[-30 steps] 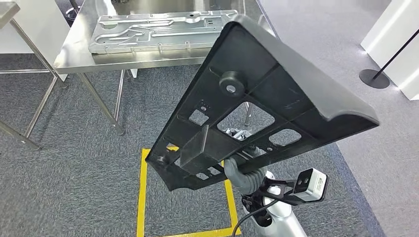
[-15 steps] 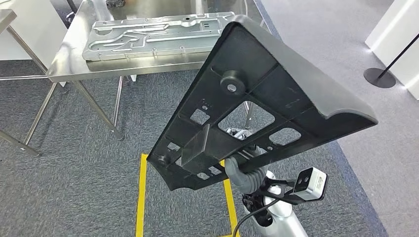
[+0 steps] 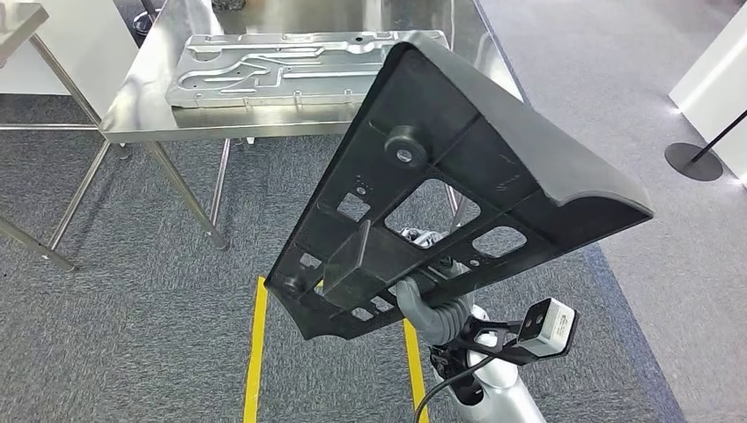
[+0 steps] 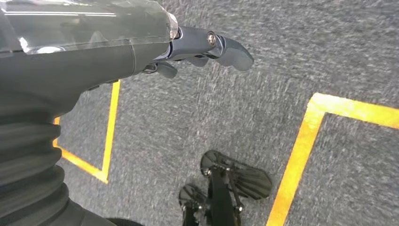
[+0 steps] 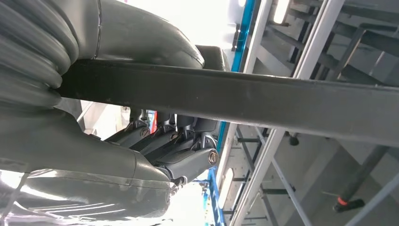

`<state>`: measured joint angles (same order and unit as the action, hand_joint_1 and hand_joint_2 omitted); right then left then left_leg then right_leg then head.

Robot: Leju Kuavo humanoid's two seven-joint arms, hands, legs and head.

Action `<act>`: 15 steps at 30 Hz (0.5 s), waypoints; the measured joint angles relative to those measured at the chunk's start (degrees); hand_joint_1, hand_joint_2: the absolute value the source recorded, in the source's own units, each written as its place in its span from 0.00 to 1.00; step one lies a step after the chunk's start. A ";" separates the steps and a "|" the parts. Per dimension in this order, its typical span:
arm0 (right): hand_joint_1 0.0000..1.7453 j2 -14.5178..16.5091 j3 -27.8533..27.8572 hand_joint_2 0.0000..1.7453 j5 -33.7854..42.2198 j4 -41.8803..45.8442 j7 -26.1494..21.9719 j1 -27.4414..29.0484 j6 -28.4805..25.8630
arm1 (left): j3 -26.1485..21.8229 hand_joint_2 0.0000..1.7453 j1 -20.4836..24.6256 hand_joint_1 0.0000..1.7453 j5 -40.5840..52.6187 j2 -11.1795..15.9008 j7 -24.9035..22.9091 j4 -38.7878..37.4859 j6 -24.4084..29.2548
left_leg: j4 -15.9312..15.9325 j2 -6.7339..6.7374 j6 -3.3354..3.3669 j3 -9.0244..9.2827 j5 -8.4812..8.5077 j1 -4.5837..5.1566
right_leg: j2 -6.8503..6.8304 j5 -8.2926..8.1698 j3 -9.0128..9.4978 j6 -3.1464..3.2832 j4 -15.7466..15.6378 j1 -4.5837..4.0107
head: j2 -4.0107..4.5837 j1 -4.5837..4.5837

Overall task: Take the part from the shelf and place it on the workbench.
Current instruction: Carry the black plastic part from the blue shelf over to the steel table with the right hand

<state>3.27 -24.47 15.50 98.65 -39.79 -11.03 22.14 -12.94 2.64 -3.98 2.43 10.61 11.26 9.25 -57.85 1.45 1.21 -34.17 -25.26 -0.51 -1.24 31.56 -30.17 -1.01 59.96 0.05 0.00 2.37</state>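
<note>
A large black plastic part [image 3: 458,176] with cut-outs and a round boss is held up, tilted, in front of me. My right hand [image 3: 429,304] grips its lower edge from beneath, mostly hidden behind it. In the right wrist view the thick thumb and dark fingers of the right hand [image 5: 155,155] clamp the part's black rim [image 5: 263,101]. The steel workbench [image 3: 141,106] stands ahead at the upper left, and the part's top end overlaps its near right corner. My left hand [image 4: 188,44] hangs over the carpet, fingers loosely apart, holding nothing.
A stamped silver metal plate [image 3: 273,66] lies on the workbench. Another steel table [image 3: 18,18] stands at the far left. Yellow tape lines [image 3: 255,352] mark the grey carpet below. A black stanchion base [image 3: 696,161] sits at the right.
The whole view has shifted: the camera moved, and the workbench now sits further right in the picture. The black part stays in my right hand in the same tilted pose.
</note>
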 joint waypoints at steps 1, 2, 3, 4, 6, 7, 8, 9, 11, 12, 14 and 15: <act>0.78 -0.01 0.01 1.00 0.08 0.01 -0.01 0.06 -0.07 | 0.00 1.00 0.05 0.00 0.01 -0.01 0.02 0.00 -0.02 | 0.11 -0.09 0.29 0.23 -0.13 -0.03 | 0.45 1.38 -1.78 -0.20 3.28 0.14 | 0.00 -0.01; 0.78 -0.04 0.03 1.00 0.13 -0.01 -0.01 0.16 -0.14 | 0.01 1.00 0.13 0.00 0.02 -0.01 0.04 0.00 -0.05 | 0.13 -0.22 0.53 0.39 -0.34 -0.01 | 0.76 2.89 -4.28 -0.34 7.43 0.20 | 0.00 -0.01; 0.78 -0.08 0.04 1.00 0.15 -0.02 -0.01 0.31 -0.20 | 0.00 1.00 0.19 0.00 0.02 -0.01 0.04 0.00 -0.08 | 0.12 -0.36 0.65 0.58 -0.56 0.01 | 0.88 3.98 -6.85 -0.44 11.36 0.25 | 0.00 -0.01; 0.78 -0.13 0.05 1.00 0.15 -0.02 -0.01 0.47 -0.25 | -0.01 1.00 0.18 0.00 0.02 -0.01 0.04 0.00 -0.10 | 0.12 -0.52 0.69 0.85 -0.81 0.03 | 0.93 4.11 -8.81 -0.49 13.89 0.29 | 0.00 -0.01; 0.78 -0.22 0.06 1.00 0.15 -0.02 -0.01 0.64 -0.24 | -0.02 1.00 0.13 0.00 0.01 -0.02 0.03 0.00 -0.15 | 0.11 -0.82 0.55 1.77 -1.45 0.05 | 0.95 0.74 -9.39 -0.33 12.10 0.32 | 0.00 -0.01; 0.78 -0.25 0.06 1.00 0.16 -0.01 -0.01 0.66 -0.20 | -0.02 1.00 0.11 0.00 0.00 -0.04 0.02 0.00 -0.16 | 0.11 -0.95 0.43 2.37 -1.83 0.06 | 0.94 -2.12 -8.15 -0.07 8.30 0.29 | 0.00 -0.01; 0.78 -0.26 0.06 1.00 0.17 -0.01 -0.01 0.65 -0.13 | -0.03 1.00 0.11 0.00 -0.02 -0.10 0.02 0.00 -0.18 | 0.10 -1.05 0.24 2.88 -2.24 0.10 | 0.94 -4.37 -6.60 0.27 4.31 0.18 | 0.00 -0.01; 0.78 -0.27 0.06 1.00 0.18 0.02 -0.01 0.63 -0.03 | -0.05 1.00 0.15 0.00 -0.06 -0.17 0.03 0.00 -0.17 | 0.06 -1.15 -0.04 3.24 -2.62 0.17 | 0.94 -5.81 -5.29 0.58 1.05 0.03 | 0.00 -0.01; 0.78 -0.27 0.07 1.00 0.20 0.09 -0.01 0.61 0.19 | -0.13 1.00 0.20 0.00 -0.11 -0.28 0.05 0.00 -0.16 | 0.14 -1.18 -0.70 3.53 -3.19 0.19 | 1.01 -5.99 -4.24 1.13 -1.43 -0.31 | 0.00 -0.01; 0.78 -0.26 0.08 1.00 0.20 0.15 -0.01 0.61 0.26 | -0.16 1.00 0.25 0.00 -0.10 -0.30 0.07 0.00 -0.15 | 0.27 -1.13 -1.05 3.68 -3.37 0.20 | 1.12 -5.87 -4.14 1.38 -1.71 -0.32 | 0.00 -0.01; 0.78 -0.24 0.08 1.00 0.20 0.38 -0.01 0.61 0.35 | -0.21 1.00 0.28 0.00 -0.04 -0.31 0.10 0.00 -0.15 | -0.14 -1.06 -1.63 3.93 -3.98 0.11 | 1.25 -5.81 -3.52 1.97 -2.30 -0.01 | 0.00 -0.01; 0.78 -0.20 0.09 1.00 0.21 0.55 -0.01 0.59 0.39 | -0.23 1.00 0.30 0.00 -0.01 -0.32 0.10 0.00 -0.13 | -1.63 -1.06 -1.90 3.41 -4.86 0.07 | 1.26 -5.78 -3.09 2.25 -2.64 0.18 | 0.00 0.00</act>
<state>3.07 -24.38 15.71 99.20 -39.80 -10.44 22.53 -13.18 2.94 -3.99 2.12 10.71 11.26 9.11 -59.49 0.38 -0.69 -30.76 -30.12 -0.44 0.02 25.78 -33.26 1.24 57.32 0.23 0.00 2.37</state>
